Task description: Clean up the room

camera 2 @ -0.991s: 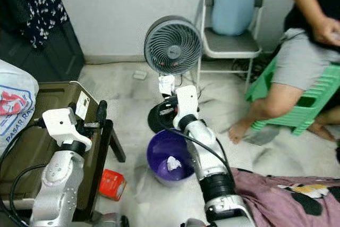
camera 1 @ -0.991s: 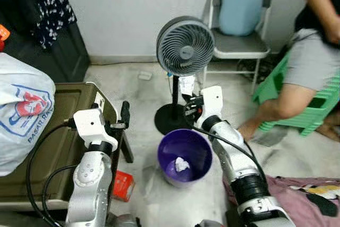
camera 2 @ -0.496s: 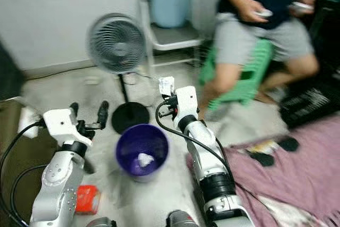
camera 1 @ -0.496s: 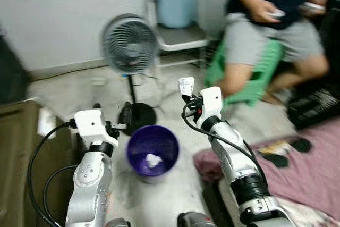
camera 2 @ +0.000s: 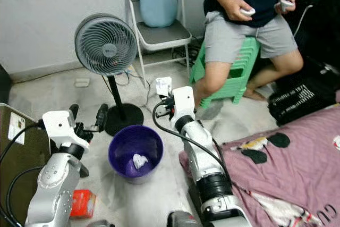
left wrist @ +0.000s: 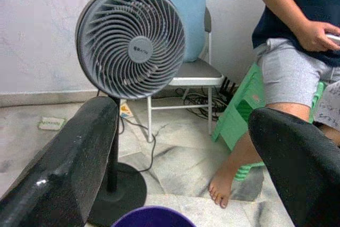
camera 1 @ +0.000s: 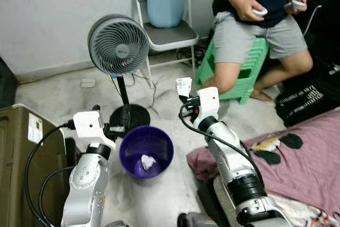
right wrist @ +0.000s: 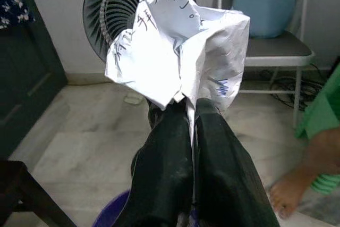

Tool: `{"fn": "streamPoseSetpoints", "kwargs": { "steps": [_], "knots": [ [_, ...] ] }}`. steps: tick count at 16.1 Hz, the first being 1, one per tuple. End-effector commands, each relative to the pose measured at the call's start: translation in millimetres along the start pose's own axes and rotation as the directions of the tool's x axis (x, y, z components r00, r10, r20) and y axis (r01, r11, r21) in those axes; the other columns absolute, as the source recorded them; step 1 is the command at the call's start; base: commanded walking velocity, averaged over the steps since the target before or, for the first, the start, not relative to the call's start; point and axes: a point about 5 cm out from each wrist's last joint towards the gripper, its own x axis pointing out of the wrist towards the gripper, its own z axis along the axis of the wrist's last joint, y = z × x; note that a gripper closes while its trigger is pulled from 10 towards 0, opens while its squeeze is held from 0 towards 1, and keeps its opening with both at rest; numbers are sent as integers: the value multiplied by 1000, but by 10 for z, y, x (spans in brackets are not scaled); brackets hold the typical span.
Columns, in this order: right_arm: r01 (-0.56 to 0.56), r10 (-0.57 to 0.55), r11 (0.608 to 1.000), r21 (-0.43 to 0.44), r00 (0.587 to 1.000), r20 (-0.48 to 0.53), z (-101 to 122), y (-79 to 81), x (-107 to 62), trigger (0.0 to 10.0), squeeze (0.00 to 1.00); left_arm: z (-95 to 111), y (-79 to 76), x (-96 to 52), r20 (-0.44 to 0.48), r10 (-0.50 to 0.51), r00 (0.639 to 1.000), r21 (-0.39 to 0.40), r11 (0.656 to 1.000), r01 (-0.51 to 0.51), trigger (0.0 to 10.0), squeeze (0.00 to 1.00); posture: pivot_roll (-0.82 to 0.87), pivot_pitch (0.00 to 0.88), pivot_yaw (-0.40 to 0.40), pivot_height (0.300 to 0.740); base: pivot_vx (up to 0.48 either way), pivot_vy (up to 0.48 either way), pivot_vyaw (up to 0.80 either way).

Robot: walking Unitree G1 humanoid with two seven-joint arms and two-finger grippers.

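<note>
Right hand (camera 1: 183, 93): mid-frame in the head views, raised above the floor, its black fingers (right wrist: 175, 158) clenched on a crumpled white sheet of paper with blue handwriting (camera 1: 184, 85)
Paper: pinched by its lower edge, standing up from the fingertips, up and to the right of the bin
Left hand (camera 2: 85, 116): left of centre, fingers (left wrist: 64, 158) spread apart with nothing between them, just left of the bin's rim
Round purple plastic bin (camera 1: 146, 151): lower centre, on the pale marble floor (camera 1: 64, 94) between the two arms; a small white paper wad (camera 1: 147, 161) lies inside
Grey pedestal fan (camera 1: 118, 44): upper left, its black round base just behind the bin
Grey folding chair with a light blue backrest (camera 1: 166, 33): top centre, against the wall
Person: upper right, seated on a green plastic stool (camera 1: 245, 70), holding white controllers
Olive-brown box (camera 1: 21, 152): left edge
Small red carton (camera 2: 83, 203): lower left, on the floor
Mauve blanket (camera 1: 297, 158): lower right
</note>
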Motion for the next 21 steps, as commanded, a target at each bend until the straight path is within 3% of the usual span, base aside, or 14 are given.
{"fn": "streamPoseSetpoints", "kwargs": {
  "steps": [1, 6, 13, 18, 21],
  "knots": [
    [2, -2, 1000, -1, 1000, 1, 12, -16, 4, 10000, 0, 71, -22, 14, 29, -21, 999, 2, 1000, 21, 10000, 0, -46, 31, -5, 740, 394, 274, 0],
    [8, -8, 1000, 0, 1000, 1, 12, -18, 7, 10000, 0, 59, -42, 31, 19, -29, 999, 12, 999, 29, 10000, 0, -47, 31, -5, 740, 376, 164, 0],
    [4, -4, 1000, 1, 1000, -5, -9, -2, 11, 10000, 0, 79, 67, -13, 29, 20, 999, 48, 999, -21, 10000, 0, -35, 31, -2, 740, 0, 0, 0],
    [14, -14, 1000, -1, 999, -30, -48, -6, 34, 10000, 0, 105, 107, -43, 26, -36, 999, 199, 980, 30, 10000, 0, -29, 22, 0, 740, 0, 0, 0],
    [75, -78, 997, -34, 993, -91, -127, -62, 50, 10000, 0, 33, 171, -245, -62, -175, 983, 355, 916, 186, 10000, 0, -12, 23, 0, 740, 0, 0, 0]
  ]
}}
